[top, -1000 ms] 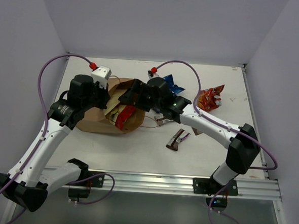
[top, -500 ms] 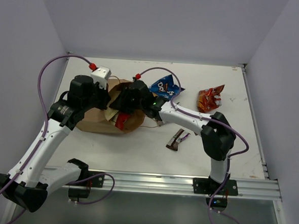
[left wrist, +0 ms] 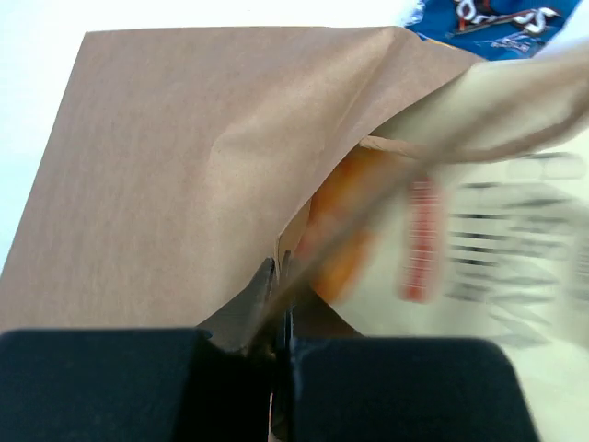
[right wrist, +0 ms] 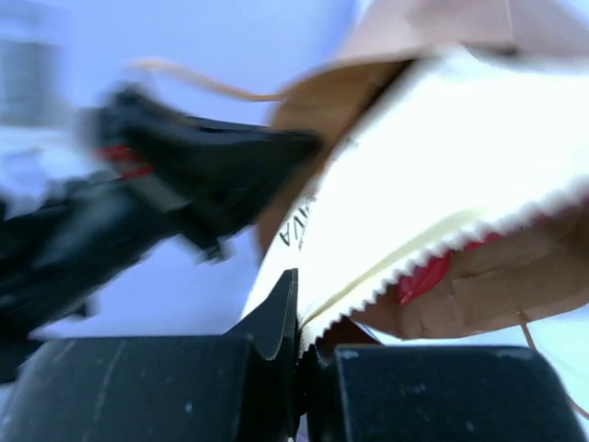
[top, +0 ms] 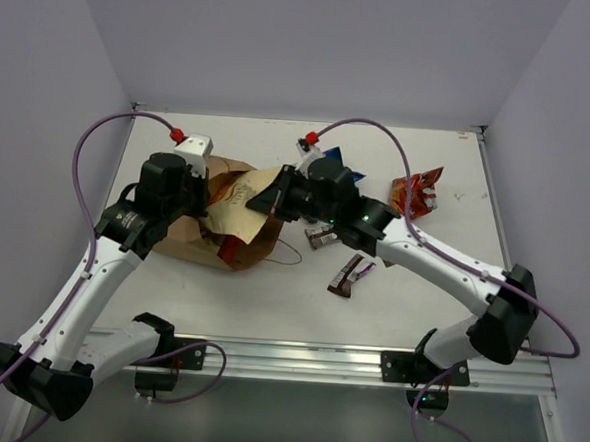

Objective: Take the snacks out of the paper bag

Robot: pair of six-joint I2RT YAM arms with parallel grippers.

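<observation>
The brown paper bag (top: 186, 236) lies on its side at left centre, mouth facing right. My left gripper (top: 207, 202) is shut on the bag's upper mouth edge (left wrist: 276, 267). My right gripper (top: 261, 201) is shut on the serrated edge of an orange-cream chip bag (right wrist: 433, 175), which sits half out of the mouth (top: 239, 192). A red chip bag (top: 227, 247) shows inside the mouth, and again under the cream bag (right wrist: 425, 274). A blue chip bag (top: 350, 174) lies behind the right arm. A red-white chip bag (top: 417, 192) lies at the right.
Two brown candy-bar wrappers lie on the white table, one (top: 349, 275) right of centre and one (top: 321, 239) under the right arm. The bag's twine handle (top: 291, 253) trails on the table. Purple cables arch over both arms. Walls enclose the table's far side.
The right gripper reached into the bag's mouth, shut on the cream chip bag and drew back to the right with it. The left gripper kept its hold on the bag's edge.
</observation>
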